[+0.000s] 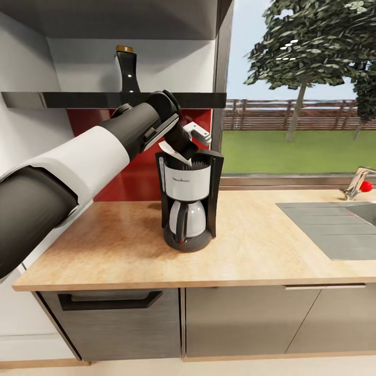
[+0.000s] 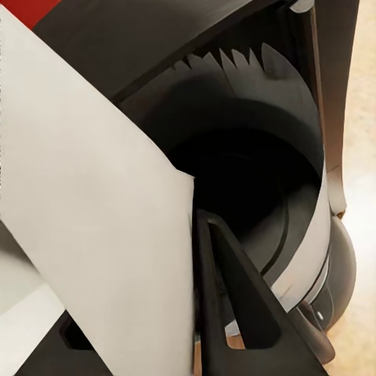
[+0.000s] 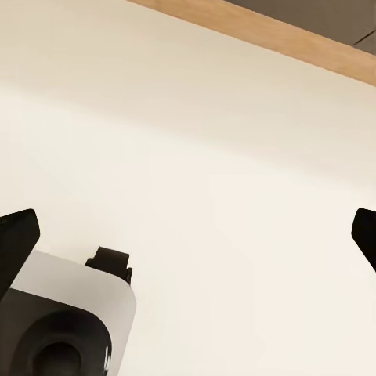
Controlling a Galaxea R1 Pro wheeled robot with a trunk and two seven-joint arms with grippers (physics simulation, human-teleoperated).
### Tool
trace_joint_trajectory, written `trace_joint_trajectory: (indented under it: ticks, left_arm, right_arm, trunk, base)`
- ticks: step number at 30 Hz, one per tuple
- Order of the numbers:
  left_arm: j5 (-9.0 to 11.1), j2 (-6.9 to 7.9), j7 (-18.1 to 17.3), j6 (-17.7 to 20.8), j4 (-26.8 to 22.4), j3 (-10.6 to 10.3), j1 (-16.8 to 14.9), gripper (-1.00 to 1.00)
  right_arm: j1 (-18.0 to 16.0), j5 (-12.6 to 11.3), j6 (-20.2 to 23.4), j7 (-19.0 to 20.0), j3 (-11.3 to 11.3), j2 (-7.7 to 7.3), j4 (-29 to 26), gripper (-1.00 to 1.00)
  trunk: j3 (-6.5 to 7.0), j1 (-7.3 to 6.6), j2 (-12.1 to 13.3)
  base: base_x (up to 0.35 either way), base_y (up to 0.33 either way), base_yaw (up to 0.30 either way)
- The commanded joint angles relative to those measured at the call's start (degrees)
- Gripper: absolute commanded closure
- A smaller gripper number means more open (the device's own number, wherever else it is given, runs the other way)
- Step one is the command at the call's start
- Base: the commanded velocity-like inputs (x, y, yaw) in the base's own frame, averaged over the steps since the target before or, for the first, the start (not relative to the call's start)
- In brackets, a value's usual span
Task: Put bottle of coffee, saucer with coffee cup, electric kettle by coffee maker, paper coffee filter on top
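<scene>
A: Left gripper [image 1: 184, 151]?
B: Clamped on paper filter [image 1: 175, 154], over coffee maker [image 1: 189, 203] top, on countertop [image 1: 271, 245].
A: Right gripper [image 3: 188, 235]?
B: Spread wide over floor [image 3: 219, 157].
A: Coffee bottle [image 1: 126, 69]?
B: On shelf [image 1: 78, 99].

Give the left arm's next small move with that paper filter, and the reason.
Probably lower a little and let go: the left gripper holds the paper coffee filter right at the coffee maker's open top, and the left wrist view shows the dark basket directly beneath.
</scene>
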Motion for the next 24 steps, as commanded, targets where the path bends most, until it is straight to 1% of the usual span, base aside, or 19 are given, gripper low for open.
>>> trace_joint_trajectory:
  ticks: [1,9,13,24]
  left_arm:
    - [0.4,0.00,0.0,0.2,0.0,-0.3,-0.1,1.00]
    - [0.4,0.00,0.0,0.2,0.0,-0.3,-0.1,1.00]
    - [0.4,0.00,0.0,0.2,0.1,-0.3,-0.1,1.00]
    - [0.4,0.00,0.1,0.2,0.1,-0.3,-0.1,1.00]
  right_arm:
    - [0.0,0.2,-0.2,0.0,0.1,-0.02,0.0,-1.00]
    - [0.0,0.2,-0.2,0.0,0.1,-0.02,0.0,-1.00]
    - [0.0,0.2,-0.2,0.0,0.1,-0.02,0.0,-1.00]
    - [0.0,0.2,-0.2,0.0,0.1,-0.02,0.0,-1.00]
  trunk:
    - [-0.07,0.00,0.0]
    - [-0.07,0.00,0.0]
    - [-0.79,0.88,-1.6]
    - [-0.79,0.88,-1.6]
  base:
    - [0.000,0.000,0.000]
    - [0.000,0.000,0.000]
    - [0.000,0.000,0.000]
    - [0.000,0.000,0.000]
